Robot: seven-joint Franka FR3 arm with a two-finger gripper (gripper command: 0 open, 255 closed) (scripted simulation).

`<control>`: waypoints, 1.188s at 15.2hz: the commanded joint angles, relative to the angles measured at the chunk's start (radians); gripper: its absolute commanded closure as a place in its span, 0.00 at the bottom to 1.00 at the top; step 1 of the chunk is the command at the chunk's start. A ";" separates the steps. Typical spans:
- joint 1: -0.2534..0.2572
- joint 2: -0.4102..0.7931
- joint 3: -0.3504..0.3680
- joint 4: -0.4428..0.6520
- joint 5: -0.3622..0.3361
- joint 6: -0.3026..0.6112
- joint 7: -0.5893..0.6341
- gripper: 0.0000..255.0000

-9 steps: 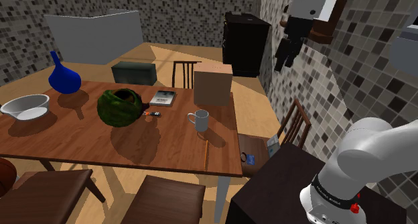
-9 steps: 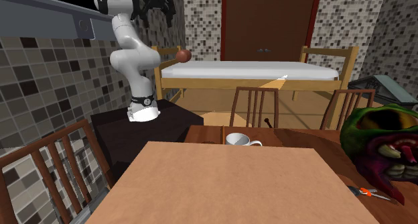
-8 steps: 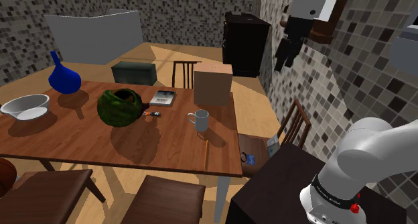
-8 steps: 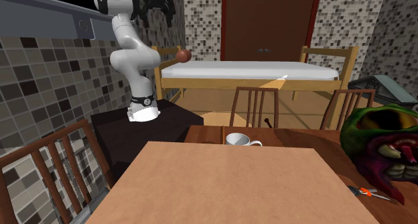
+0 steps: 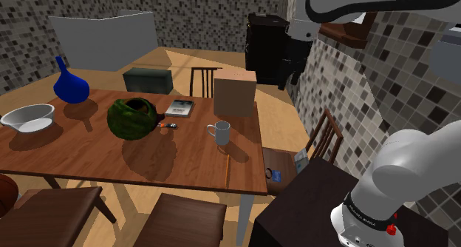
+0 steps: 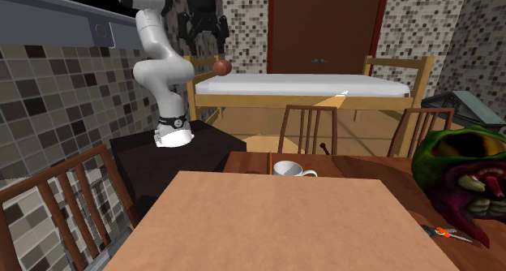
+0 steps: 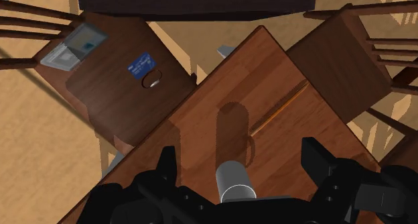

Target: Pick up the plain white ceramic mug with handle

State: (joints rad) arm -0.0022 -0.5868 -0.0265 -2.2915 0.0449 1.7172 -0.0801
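Mug [image 5: 219, 132] stands upright on the table [image 5: 89, 149] beside the box [image 5: 235, 92], well below my claw [image 7: 240, 154], which hangs high, released and empty, so descent, grasp and lift are all yet to do.

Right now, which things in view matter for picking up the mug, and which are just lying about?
For the job: white mug, open gripper.
Lying about: blue vase, white bowl, green monster head, brown box, book, dark case.
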 commanded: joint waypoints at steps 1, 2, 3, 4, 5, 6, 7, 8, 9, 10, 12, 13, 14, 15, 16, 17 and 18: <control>0.002 0.061 0.005 0.004 0.000 0.054 0.003 0.00; 0.003 0.093 0.008 0.008 0.000 0.080 0.006 0.00; 0.005 0.127 0.011 0.013 0.000 0.106 0.008 0.00; 0.006 0.161 0.014 0.020 0.000 0.131 0.011 0.00; 0.007 0.195 0.017 0.028 0.000 0.155 0.013 0.00; 0.008 0.230 0.019 0.037 -0.001 0.178 0.016 0.00; 0.009 0.266 0.022 0.048 -0.001 0.200 0.018 0.00; 0.010 0.301 0.024 0.060 -0.002 0.222 0.021 0.00; 0.011 0.338 0.027 0.073 -0.003 0.242 0.024 0.00; 0.012 0.374 0.029 0.087 -0.005 0.262 0.027 0.00; 0.014 0.449 0.033 0.120 -0.008 0.298 0.033 0.00; 0.015 0.486 0.034 0.138 -0.010 0.314 0.036 0.00; 0.016 0.524 0.036 0.158 -0.012 0.330 0.040 0.00; 0.017 0.562 0.038 0.179 -0.014 0.344 0.043 0.00; 0.018 0.600 0.039 0.201 -0.017 0.358 0.046 0.00; 0.020 0.638 0.040 0.225 -0.019 0.370 0.050 0.00; 0.021 0.676 0.041 0.249 -0.022 0.381 0.053 0.00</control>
State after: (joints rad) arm 0.0175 0.0443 0.0134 -2.0739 0.0258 2.0870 -0.0305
